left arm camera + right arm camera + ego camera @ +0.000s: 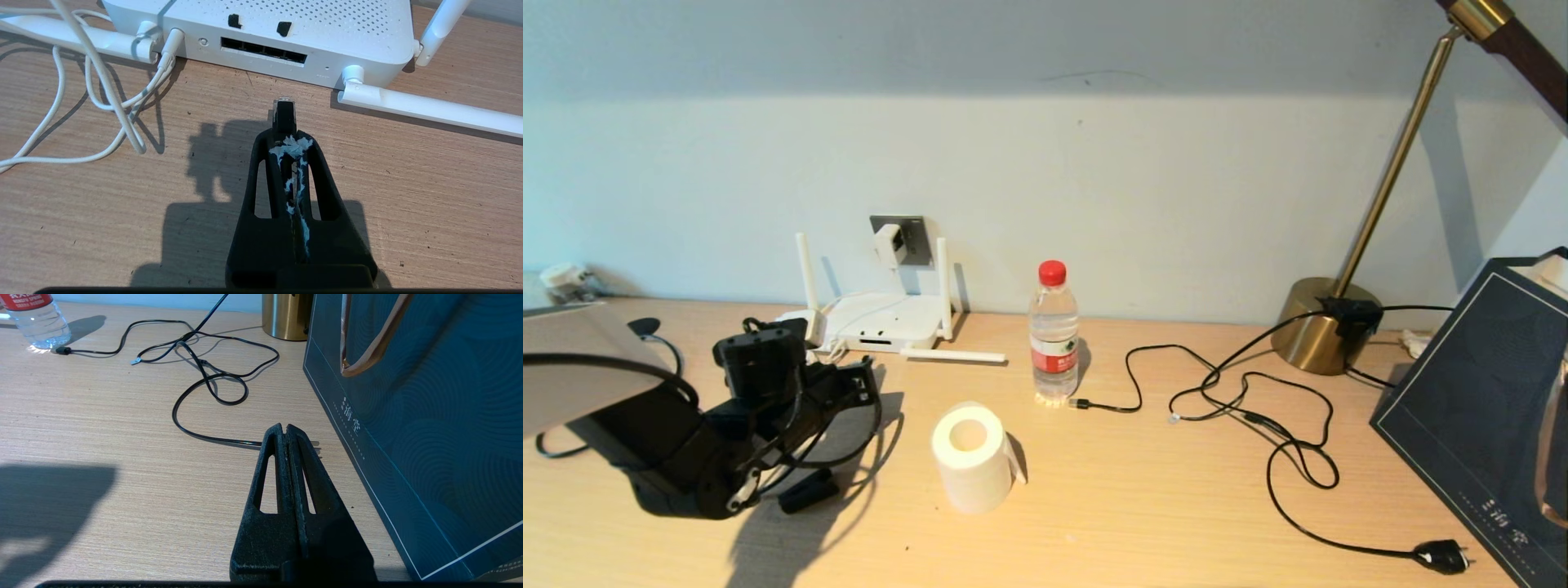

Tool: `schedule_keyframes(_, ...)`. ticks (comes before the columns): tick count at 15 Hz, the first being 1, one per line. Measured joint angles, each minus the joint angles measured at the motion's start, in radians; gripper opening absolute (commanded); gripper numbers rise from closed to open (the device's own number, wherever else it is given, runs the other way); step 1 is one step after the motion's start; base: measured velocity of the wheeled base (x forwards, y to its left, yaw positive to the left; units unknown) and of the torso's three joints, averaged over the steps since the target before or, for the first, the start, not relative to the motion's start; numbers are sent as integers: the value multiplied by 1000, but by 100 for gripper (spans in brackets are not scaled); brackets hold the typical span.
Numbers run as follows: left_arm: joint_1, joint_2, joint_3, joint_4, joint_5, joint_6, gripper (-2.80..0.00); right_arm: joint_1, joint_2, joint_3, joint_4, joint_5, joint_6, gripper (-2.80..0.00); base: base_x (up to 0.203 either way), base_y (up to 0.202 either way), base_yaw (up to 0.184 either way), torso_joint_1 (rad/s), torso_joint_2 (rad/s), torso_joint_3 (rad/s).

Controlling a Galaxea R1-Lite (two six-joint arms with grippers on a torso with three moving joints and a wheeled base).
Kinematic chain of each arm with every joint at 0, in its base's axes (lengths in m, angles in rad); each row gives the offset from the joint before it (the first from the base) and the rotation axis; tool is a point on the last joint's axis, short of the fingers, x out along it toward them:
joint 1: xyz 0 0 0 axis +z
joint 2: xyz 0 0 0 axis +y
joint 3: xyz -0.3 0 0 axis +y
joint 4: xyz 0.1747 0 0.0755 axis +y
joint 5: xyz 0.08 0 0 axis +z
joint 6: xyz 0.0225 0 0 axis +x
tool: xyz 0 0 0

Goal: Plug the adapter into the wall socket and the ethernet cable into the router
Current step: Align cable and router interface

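— Between the closed fingertips of the left gripper (284, 134), what is held?

— The small plug end of the ethernet cable (283, 114), pinched tight and sticking out just past the tips, its clear end pointing at the router (286, 28).

— How near is the router to the jaws?

— Just ahead, not touching. Its row of dark ports (263, 50) faces the plug, slightly to one side of the line of the jaws. A white cord (102, 81) loops beside it on the wooden desk (122, 204).

— And the adapter?

— Beyond the router, the adapter (889, 242) sits on the wall socket (907, 237).

— The other arm?

— Well apart, the right gripper (284, 430) rests pressed shut and empty near a dark blue bag (429, 437).
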State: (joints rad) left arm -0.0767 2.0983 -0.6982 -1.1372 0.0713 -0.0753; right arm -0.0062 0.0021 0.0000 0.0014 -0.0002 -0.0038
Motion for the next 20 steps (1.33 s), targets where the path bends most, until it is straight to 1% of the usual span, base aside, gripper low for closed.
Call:
schedule_keyframes(2,7,8,-9,-3,-23,15,-280,0,-1,0,0,0,0,-280,0,0,0,0,0,0)
schedule_keyframes(5,14,21,-19,-19,-30,76,-280,0,-1,0,0,0,1,-280,0,0,0,0,0,0)
schedule_keyframes(8,18,42,-37,-72,-31,85,-280,0,-2,0,0,0,0,-280,0,0,0,0,0,0)
schedule_keyframes(10,18,51,-45,-74,-39,88,-280,0,-1,0,0,0,0,-280,0,0,0,0,0,0)
schedule_keyframes(11,20,55,-47,-74,-52,100,-280,0,-1,0,0,0,0,-280,0,0,0,0,0,0)
schedule_keyframes(13,32,61,-48,-74,-83,145,-280,0,-2,0,0,0,1,-280,0,0,0,0,0,0)
schedule_keyframes(15,37,66,-50,-74,-101,154,-280,0,-2,0,0,0,1,-280,0,0,0,0,0,0)
schedule_keyframes(17,38,76,-57,-74,-104,174,-280,0,-2,0,0,0,0,-280,0,0,0,0,0,0)
schedule_keyframes(20,38,91,-82,-74,-112,180,-280,0,-2,0,0,0,0,-280,0,0,0,0,0,0)
